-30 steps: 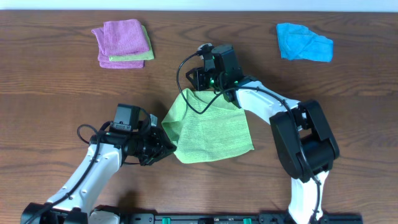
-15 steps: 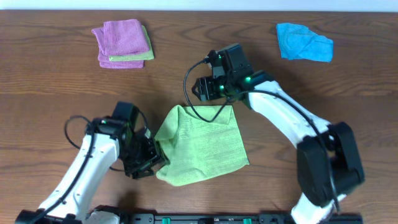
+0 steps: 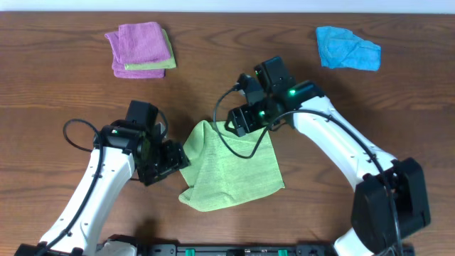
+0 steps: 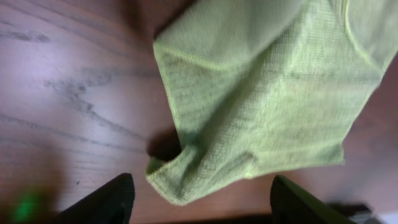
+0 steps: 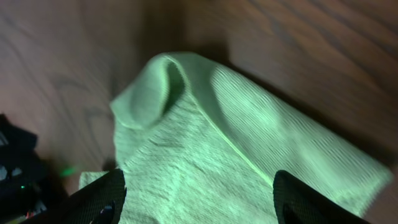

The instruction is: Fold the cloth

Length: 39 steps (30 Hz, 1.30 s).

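Cloth (image 3: 234, 169) lies mid-tabletop (image 3: 64, 99), corners curled up; L gripper (image 3: 173, 158) at its left edge, jaws spread wide, holding nothing; R gripper (image 3: 239, 122) over its top edge, likewise wide apart, empty.

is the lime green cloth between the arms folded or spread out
Mostly spread out: only the top edge and left side are folded over, an upper layer's edge crossing it in the right wrist view, one corner curled.

Visible are 5 cloths (image 3: 231, 167) (image 3: 142, 43) (image 3: 155, 65) (image 3: 347, 48), 2 claws (image 3: 173, 161) (image 3: 239, 121) and 1 table (image 3: 57, 107).
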Each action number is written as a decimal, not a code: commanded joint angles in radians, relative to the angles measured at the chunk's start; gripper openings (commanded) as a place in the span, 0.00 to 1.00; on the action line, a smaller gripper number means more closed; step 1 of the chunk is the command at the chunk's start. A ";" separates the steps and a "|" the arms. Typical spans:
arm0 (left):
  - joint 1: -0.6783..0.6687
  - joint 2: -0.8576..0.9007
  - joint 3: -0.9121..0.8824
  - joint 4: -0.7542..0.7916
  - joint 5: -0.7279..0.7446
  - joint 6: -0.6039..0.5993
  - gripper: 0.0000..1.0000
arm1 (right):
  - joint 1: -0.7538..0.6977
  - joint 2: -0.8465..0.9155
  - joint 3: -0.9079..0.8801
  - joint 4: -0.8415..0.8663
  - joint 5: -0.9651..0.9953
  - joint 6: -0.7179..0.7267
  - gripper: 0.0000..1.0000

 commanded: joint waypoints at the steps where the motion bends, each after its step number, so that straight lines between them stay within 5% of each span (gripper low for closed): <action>1: 0.002 0.015 0.012 0.010 -0.105 -0.046 0.64 | 0.059 0.016 0.002 0.029 -0.054 -0.013 0.77; 11: 0.085 0.013 0.013 -0.021 -0.294 -0.061 0.69 | 0.154 0.202 0.002 0.206 -0.097 0.089 0.75; 21: 0.227 0.004 0.013 -0.040 -0.295 -0.038 0.68 | 0.159 0.223 0.002 0.282 -0.100 0.132 0.73; 34: 0.252 -0.053 0.013 -0.038 -0.254 -0.039 0.69 | 0.167 0.326 0.002 0.389 -0.098 0.177 0.69; 36: 0.252 -0.058 0.013 -0.038 -0.242 -0.039 0.69 | 0.167 0.336 0.002 0.410 -0.101 0.180 0.64; 39: 0.252 -0.059 0.013 -0.039 -0.235 -0.039 0.69 | 0.167 0.345 0.002 0.438 -0.100 0.184 0.31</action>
